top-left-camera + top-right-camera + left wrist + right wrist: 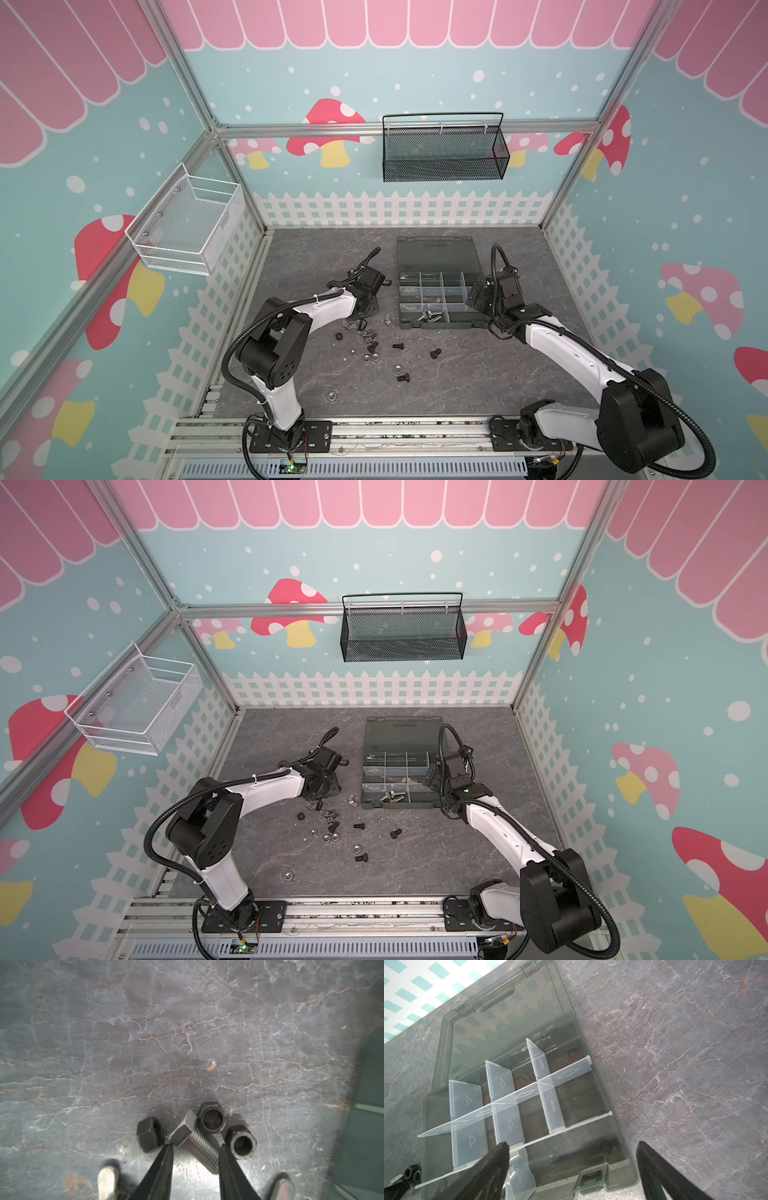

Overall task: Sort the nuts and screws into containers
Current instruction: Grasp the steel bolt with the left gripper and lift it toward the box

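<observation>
In the left wrist view a dark screw (pixel 195 1140) lies slantwise on the grey tabletop between the fingertips of my left gripper (pixel 195 1145). The jaws stand a little apart, close on either side of it. Three black nuts (pixel 212 1120) crowd around the screw's head. In both top views this gripper (pixel 360 321) is low over the heap's far end. More screws (pixel 398 345) and nuts (pixel 368 357) are scattered nearer the front. My right gripper (pixel 572 1144) hangs wide open and empty over the near right corner of the containers (pixel 529 1109). Silver screws (pixel 428 318) lie in a front compartment.
The organizer's lid (pixel 436 249) lies open flat toward the back fence. A black mesh basket (pixel 444 149) hangs on the back wall and a white wire basket (pixel 191 224) on the left wall. Fence-printed walls close in the table on three sides.
</observation>
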Controlling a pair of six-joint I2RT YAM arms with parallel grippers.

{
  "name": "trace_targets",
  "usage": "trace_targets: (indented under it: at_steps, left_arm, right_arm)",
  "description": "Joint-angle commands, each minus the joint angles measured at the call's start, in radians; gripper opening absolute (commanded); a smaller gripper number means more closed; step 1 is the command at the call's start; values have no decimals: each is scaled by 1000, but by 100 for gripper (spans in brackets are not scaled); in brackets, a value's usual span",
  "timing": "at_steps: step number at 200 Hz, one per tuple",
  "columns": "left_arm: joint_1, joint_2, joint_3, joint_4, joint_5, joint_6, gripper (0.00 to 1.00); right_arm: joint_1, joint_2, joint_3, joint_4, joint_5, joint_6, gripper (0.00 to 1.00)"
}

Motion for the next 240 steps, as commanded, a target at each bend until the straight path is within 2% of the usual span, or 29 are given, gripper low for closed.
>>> trace_targets:
  at_steps: [1,75,134,192,240]
  left_arm:
    - [12,22,3,20,4,-24,38]
    - [31,55,5,22,13,-18,32]
    - [34,61,-4,23,13,-17,23]
    - [34,21,-19,23,-13,-13,13]
    - [34,-54,-20,26,-29,47,4]
  right_arm:
    - [-3,10,27,-8,1,10,97]
    - [-3,10,20,-9,-3,13,97]
    - [-3,11,20,-8,-7,14,97]
    - [-2,8,19,-7,-5,15,97]
    - [-3,4,18,-7,-3,15,97]
